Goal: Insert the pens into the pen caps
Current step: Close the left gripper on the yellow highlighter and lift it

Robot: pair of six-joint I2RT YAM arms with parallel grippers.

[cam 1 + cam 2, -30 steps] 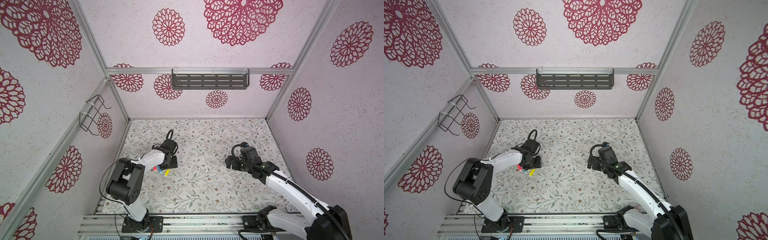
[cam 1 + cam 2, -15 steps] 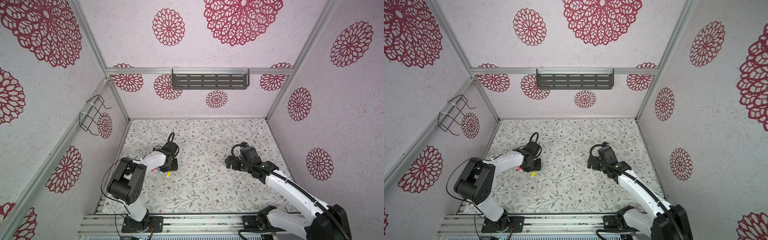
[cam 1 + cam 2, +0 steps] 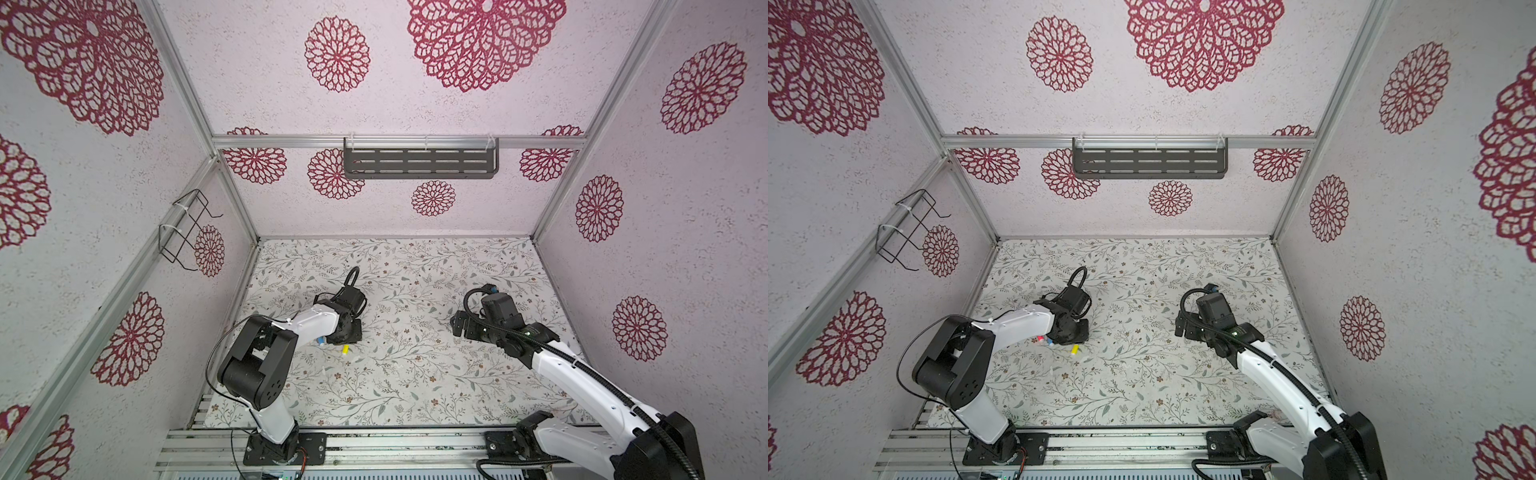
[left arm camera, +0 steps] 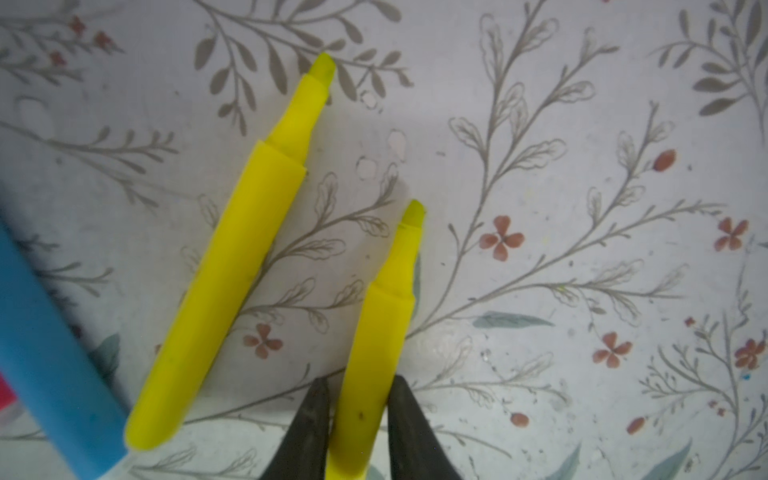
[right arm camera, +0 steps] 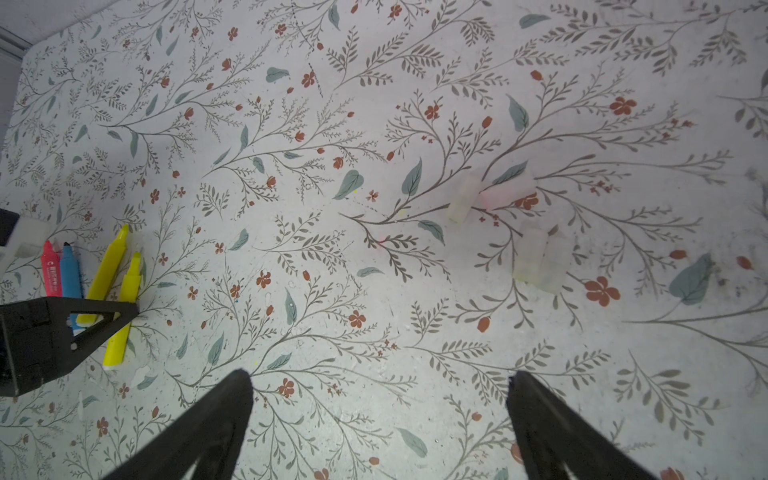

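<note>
The left end effector (image 4: 359, 419) is clamped across the rear barrel of the gripped yellow pen (image 4: 386, 316), one dark finger pressed to each side. This leaves the tapered tip, the end that must enter a cap, projecting free ahead of the grip. The pen appears to lie flat on the floral table (image 5: 374, 104); whether it has left the surface cannot be told. Just beside it, nearly parallel and not touching, lies the second yellow pen (image 4: 232, 266), then the blue pen (image 4: 45, 353) and, beyond that, the pink-red pen (image 5: 50, 270), all four with tips pointing the same way. The choice of the outermost pen probably gives the fingers room on the open side. The right end effector (image 5: 380, 376) hovers over bare table with its fingers wide apart and nothing between them, well apart from the pens. Ahead of it lie the pen caps (image 5: 528, 257), four near-colourless pieces in two loose pairs. This placement suggests that the right arm is to take a cap while the left brings the pen across. No pen is capped yet.
</note>
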